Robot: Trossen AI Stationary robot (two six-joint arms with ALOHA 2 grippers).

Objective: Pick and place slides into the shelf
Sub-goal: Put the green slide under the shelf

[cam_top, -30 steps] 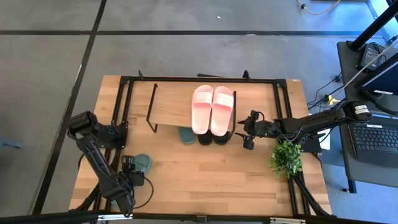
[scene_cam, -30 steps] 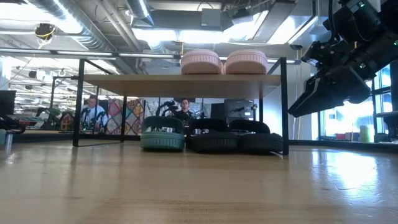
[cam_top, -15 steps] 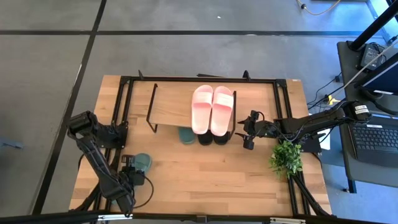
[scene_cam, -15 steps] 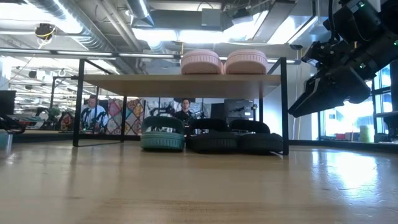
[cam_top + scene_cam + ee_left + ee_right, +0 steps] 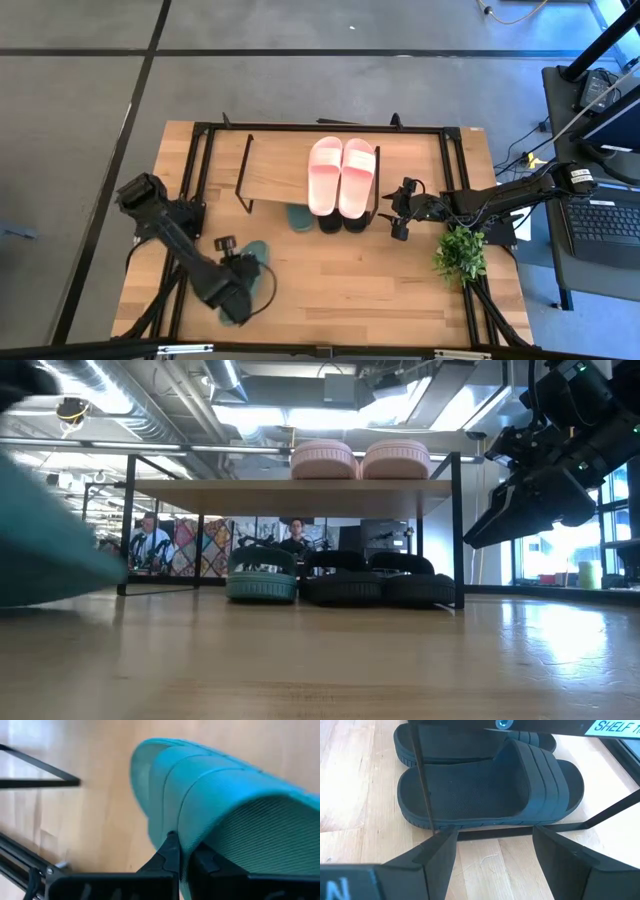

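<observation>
One dark green slide (image 5: 258, 272) is at the table's near left, with my left gripper (image 5: 236, 292) shut on it. It fills the left wrist view (image 5: 225, 805) and shows as a teal blur at the left of the low view (image 5: 45, 540). The shelf (image 5: 275, 172) carries the pink pair (image 5: 341, 176) on its top board. Under it, the other green slide (image 5: 262, 575) and the black pair (image 5: 375, 580) rest on the table. My right gripper (image 5: 495, 857) is open beside the shelf's right end, facing a black slide (image 5: 490, 790). My left gripper pinches a thin edge of the green slide, by its ribbed strap (image 5: 186, 845), between its two fingers (image 5: 170, 855). The slide stretches away beyond the fingertips. Whether any part of it rests on the table cannot be told.
A small potted plant (image 5: 460, 252) stands at the table's right, just on the near side of my right arm. The shelf's thin black wire frame (image 5: 422, 780) crosses in front of the black slide. Bare wood (image 5: 350, 280) lies between the shelf and the near edge. People sit in the room beyond.
My left gripper has shut on the green slide at the near left. It has then swung toward the table's right with it. The slide has turned about and come up into the left of the low view.
</observation>
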